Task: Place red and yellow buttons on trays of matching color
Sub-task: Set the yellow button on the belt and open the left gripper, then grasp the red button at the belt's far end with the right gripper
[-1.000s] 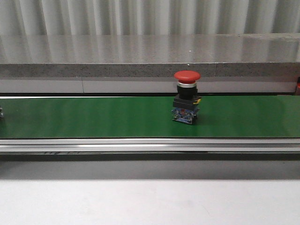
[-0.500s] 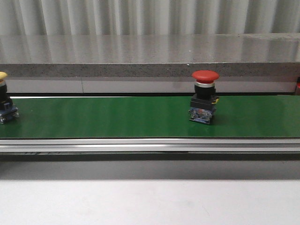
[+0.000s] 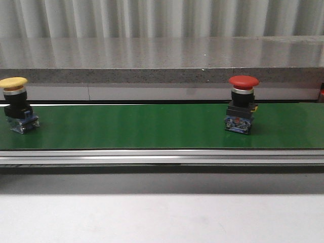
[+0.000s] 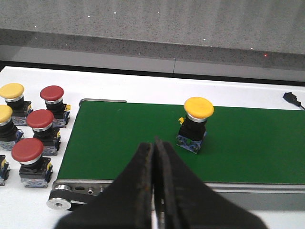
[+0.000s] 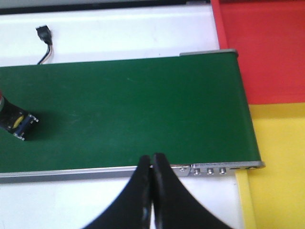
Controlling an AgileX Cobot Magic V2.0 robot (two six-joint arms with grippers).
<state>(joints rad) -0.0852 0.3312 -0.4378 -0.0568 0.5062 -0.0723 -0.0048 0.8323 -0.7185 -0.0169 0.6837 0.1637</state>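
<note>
green belt (image 3: pixel 142 126) | red button (image 3: pixel 242 104) cut off in right wrist view | both hands closed, empty

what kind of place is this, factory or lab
Probably a lab or training mock-up of a factory sorting line. A short green conveyor belt carries a red mushroom-head push button and a yellow one, spare buttons wait beside its end, and flat red and yellow trays sit at the other end.

Green conveyor belt (image 3: pixel 142 126), yellow button (image 3: pixel 16 106), red button (image 3: pixel 242 104) upright
</note>
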